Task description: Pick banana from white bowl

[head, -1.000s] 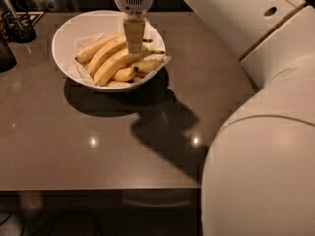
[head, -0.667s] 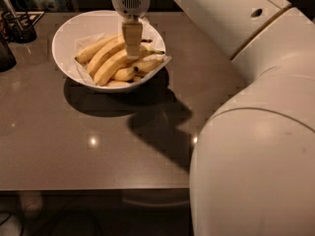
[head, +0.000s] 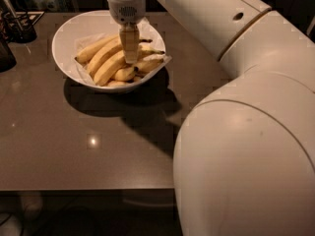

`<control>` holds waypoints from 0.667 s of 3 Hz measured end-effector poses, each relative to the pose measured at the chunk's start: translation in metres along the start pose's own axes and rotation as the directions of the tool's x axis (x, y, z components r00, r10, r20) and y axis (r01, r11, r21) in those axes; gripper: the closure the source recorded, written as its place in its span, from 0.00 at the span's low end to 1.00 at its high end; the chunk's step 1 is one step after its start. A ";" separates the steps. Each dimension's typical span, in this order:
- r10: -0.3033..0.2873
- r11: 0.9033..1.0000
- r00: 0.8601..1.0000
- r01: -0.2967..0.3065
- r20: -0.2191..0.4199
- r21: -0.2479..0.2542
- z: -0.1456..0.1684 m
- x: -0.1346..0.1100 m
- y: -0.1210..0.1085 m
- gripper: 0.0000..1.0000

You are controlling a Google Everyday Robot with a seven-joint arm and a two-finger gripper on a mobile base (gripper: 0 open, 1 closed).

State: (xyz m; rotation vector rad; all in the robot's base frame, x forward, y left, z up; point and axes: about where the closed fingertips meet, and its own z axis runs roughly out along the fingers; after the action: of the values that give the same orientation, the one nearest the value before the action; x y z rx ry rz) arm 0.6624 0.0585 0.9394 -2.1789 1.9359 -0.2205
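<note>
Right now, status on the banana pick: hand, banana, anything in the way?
Hand down in white bowl, at the pile. Banana lying in bowl, not lifted. Other bananas packed tight alongside it.

Gripper (head: 130, 58) at upper centre-left of view, pointed straight down below white cylindrical wrist (head: 126, 4). Tan tip low, under the wrist's vented housing. Arm (head: 221, 23) entering from lower right: bulky white foreground link (head: 246, 171), tan-seamed joint, then long link running up-left to wrist.
</note>
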 end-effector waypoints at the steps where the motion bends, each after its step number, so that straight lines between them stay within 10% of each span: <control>1: 0.000 1.000 1.000 0.000 -0.007 -0.017 0.010 0.001 0.000 0.41; 2: -0.001 1.000 1.000 0.001 -0.014 -0.031 0.018 0.002 0.000 0.43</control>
State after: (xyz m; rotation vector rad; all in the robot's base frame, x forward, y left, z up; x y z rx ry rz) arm 0.6670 0.0576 0.9222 -2.2035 1.9581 -0.2075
